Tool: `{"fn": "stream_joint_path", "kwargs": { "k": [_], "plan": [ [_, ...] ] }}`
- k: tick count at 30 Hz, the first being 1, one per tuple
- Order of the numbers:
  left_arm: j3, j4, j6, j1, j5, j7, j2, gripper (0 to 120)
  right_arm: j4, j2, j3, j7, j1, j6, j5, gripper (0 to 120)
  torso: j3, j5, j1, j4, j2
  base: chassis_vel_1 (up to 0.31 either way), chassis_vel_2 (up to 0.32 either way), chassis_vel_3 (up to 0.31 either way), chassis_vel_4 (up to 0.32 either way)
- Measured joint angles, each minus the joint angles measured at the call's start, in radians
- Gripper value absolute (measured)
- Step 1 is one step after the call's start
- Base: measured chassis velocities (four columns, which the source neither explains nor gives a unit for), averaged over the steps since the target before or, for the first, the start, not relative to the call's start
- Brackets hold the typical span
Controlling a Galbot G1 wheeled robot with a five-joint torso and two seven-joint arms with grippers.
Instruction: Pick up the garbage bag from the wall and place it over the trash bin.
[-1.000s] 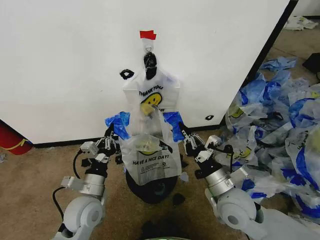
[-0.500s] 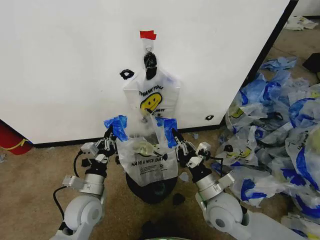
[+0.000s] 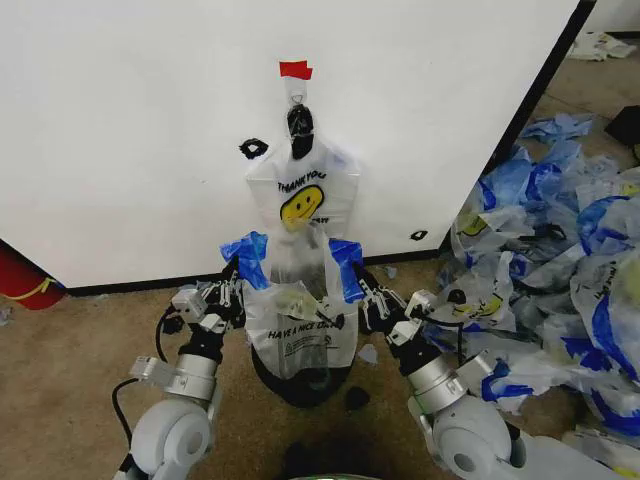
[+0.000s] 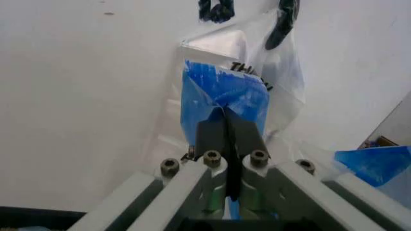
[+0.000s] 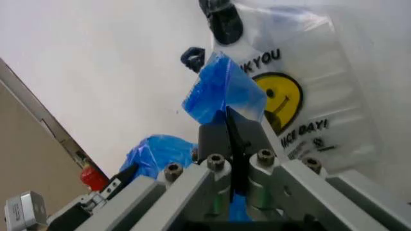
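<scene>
Over the bin (image 3: 300,380), the bag (image 3: 300,325) hangs between both grippers. The left gripper (image 3: 240,275) at 9 o'clock and the right gripper (image 3: 352,283) at 3 o'clock each pinch a blue handle tight. They have moved closer together and slightly lower, but the bag is not on the bin yet.

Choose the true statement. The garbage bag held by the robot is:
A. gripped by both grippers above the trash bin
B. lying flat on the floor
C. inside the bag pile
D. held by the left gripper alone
A: the left gripper and right gripper each pinch a blue handle, holding the garbage bag over the trash bin.
</scene>
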Motion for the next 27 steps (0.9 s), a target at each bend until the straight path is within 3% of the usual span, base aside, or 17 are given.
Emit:
{"fn": "stream_joint_path", "kwargs": {
  "k": [27],
  "plan": [
    [0.008,-0.161,0.028,0.181,-0.018,-0.052,0.013,0,0.047,-0.058,0.019,-0.080,-0.120,0.096,-0.098,0,0.000,-0.0002,0.000,-0.0001,0.000,0.000,0.000,0.000,0.000]
  ]
}}
